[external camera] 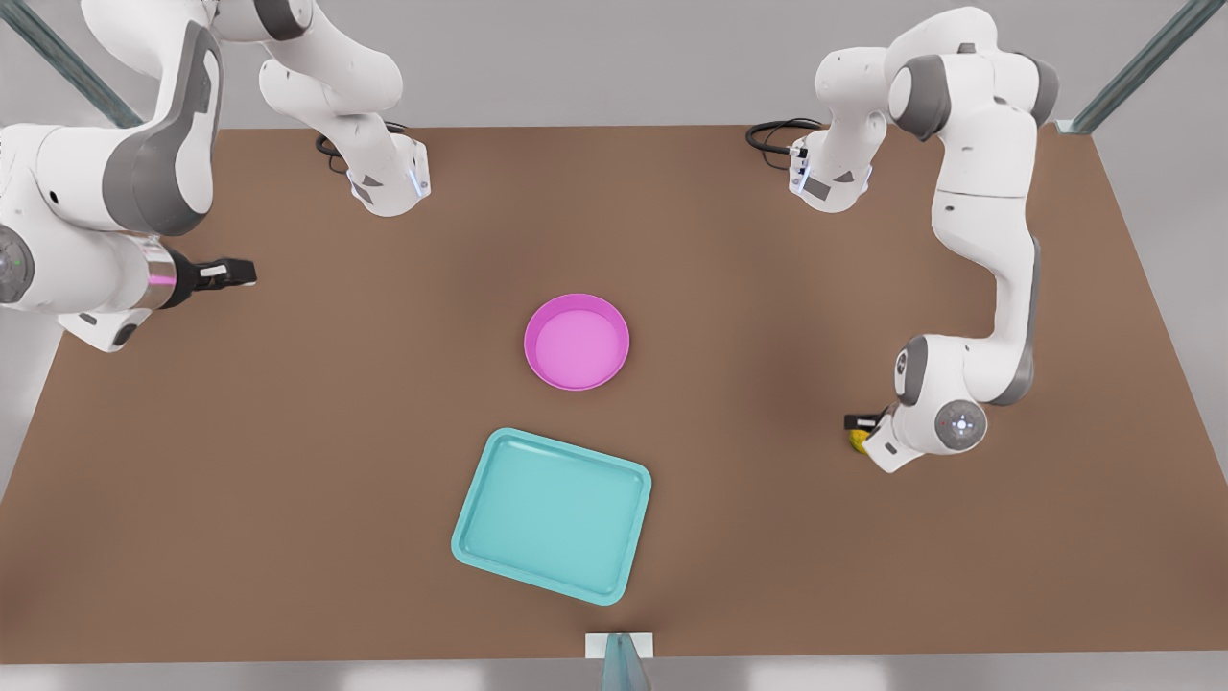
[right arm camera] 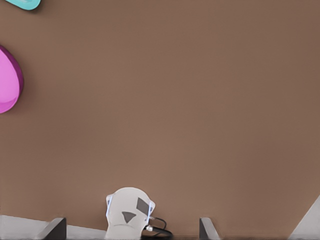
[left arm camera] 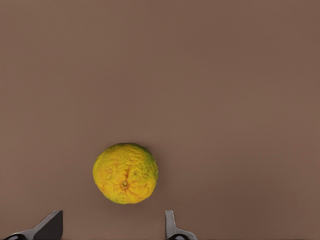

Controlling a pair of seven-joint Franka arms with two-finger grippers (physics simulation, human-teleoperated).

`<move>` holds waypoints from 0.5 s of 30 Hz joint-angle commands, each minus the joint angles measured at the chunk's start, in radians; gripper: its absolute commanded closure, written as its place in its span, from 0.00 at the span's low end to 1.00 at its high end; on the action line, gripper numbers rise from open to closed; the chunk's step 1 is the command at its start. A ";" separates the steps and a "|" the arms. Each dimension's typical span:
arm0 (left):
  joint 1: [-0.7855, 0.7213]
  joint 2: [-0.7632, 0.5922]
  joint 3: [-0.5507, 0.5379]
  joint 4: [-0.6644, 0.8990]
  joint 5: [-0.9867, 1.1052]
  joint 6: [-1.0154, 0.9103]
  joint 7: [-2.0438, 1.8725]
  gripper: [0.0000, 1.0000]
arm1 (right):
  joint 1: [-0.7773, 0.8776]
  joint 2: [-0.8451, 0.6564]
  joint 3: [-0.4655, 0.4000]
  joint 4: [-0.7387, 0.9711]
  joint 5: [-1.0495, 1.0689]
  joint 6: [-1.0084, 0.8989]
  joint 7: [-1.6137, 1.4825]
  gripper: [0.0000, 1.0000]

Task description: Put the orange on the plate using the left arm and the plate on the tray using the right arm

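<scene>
The orange [left arm camera: 125, 173] was seen lying on the bare brown table [external camera: 288, 432], well apart from both containers, toward the front view's right and partly hidden there [external camera: 857, 440] under the left arm's wrist. The left gripper [left arm camera: 112, 227] was held just above it, its fingers spread wider than the fruit and not touching it. The plate [external camera: 577, 342] was found near the table's middle, with nothing in it, and the tray [external camera: 553, 515] lay just in front of it, tilted askew, likewise holding nothing; a narrow strip of table separated the two. Wide open table surface was left between the orange and the plate, and on the far side of the plate as well. The right gripper [external camera: 228, 274] was held out sideways high over the front view's left, fingers spread apart [right arm camera: 132, 230], the arm waiting; the plate's rim [right arm camera: 9, 82] was caught at the border of its wrist view.
</scene>
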 commanded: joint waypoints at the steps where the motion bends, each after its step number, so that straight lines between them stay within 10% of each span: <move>1: 0.000 0.020 0.000 0.000 0.000 0.106 0.001 0.00 | -0.011 -0.007 -0.002 -0.021 0.004 0.032 -0.020 0.00; 13: 0.008 0.087 0.000 -0.015 0.002 0.159 0.003 0.00 | -0.004 0.003 -0.001 -0.019 -0.004 0.042 -0.023 0.00; 15: 0.008 0.086 0.000 -0.018 0.002 0.159 0.001 0.35 | -0.006 0.004 -0.001 -0.019 -0.004 0.048 -0.023 0.00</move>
